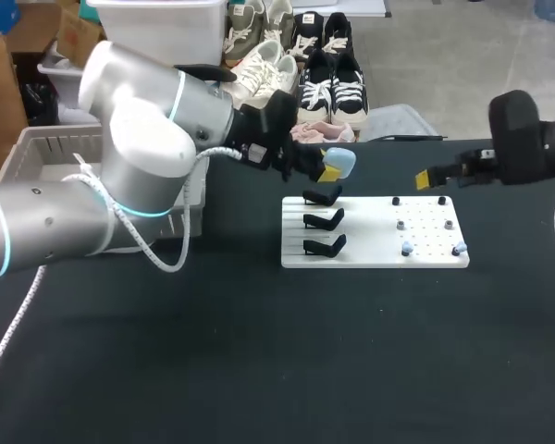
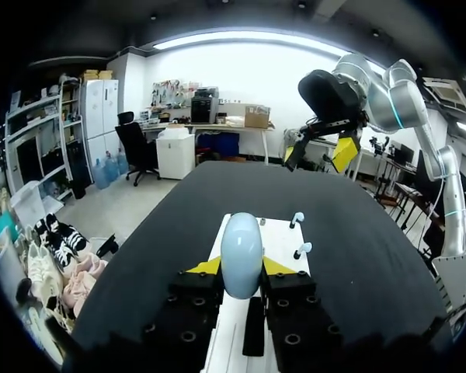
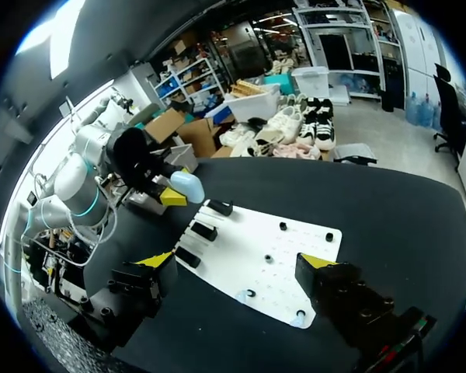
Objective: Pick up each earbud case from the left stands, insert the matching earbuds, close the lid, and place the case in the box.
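Head camera looks down from behind; both wrist cameras share the white board.

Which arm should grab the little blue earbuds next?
Probably the right arm: the right gripper is open by the blue earbuds on the board, while the left gripper is shut on the blue case.

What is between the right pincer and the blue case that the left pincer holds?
Nothing. The head view shows only bare black table between the case, held in the left pincer, and the open right pincer.
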